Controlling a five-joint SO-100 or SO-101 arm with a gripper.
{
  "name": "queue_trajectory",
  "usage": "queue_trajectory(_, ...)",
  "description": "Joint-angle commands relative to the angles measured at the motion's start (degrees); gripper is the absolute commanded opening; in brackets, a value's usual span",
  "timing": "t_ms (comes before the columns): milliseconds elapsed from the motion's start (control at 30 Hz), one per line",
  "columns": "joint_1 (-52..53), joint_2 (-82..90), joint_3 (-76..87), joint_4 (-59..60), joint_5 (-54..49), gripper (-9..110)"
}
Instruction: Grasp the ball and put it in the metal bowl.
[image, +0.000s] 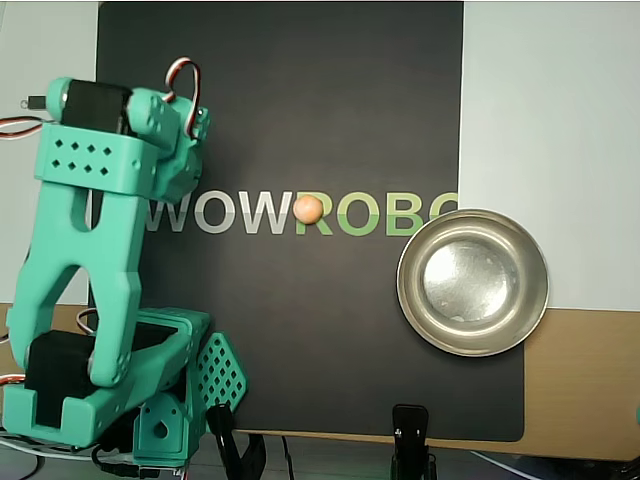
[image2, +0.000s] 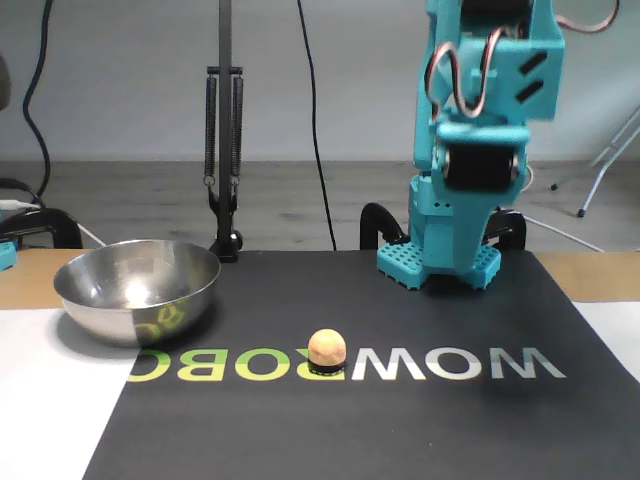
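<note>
The ball (image: 308, 209) (image2: 327, 348), small and orange-peach, rests on the printed lettering in the middle of the black mat. The metal bowl (image: 408, 290) (image2: 140, 305) stands empty, at the mat's right edge in the overhead view and at the left in the fixed view. The teal arm (image: 95, 230) (image2: 480, 120) rises from its base, and its wrist end (image: 180, 140) hangs over the mat's left part, well left of the ball. The gripper's fingers do not show apart in either view. Nothing is held near the ball.
A black mat (image: 300, 90) lettered WOWROBO covers the table's middle. Two black clamps (image: 410, 440) grip its near edge in the overhead view. A lamp stand with springs (image2: 224, 150) rises behind the bowl. The arm's base (image2: 440, 260) sits at the mat's far edge in the fixed view.
</note>
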Motion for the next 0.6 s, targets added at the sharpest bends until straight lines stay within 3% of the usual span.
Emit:
queue_trajectory(0,-0.4,-0.1,-1.8,0.2,-0.3,0)
queue_trajectory(567,-0.4,-4.9,-2.1,0.1,-0.3,0)
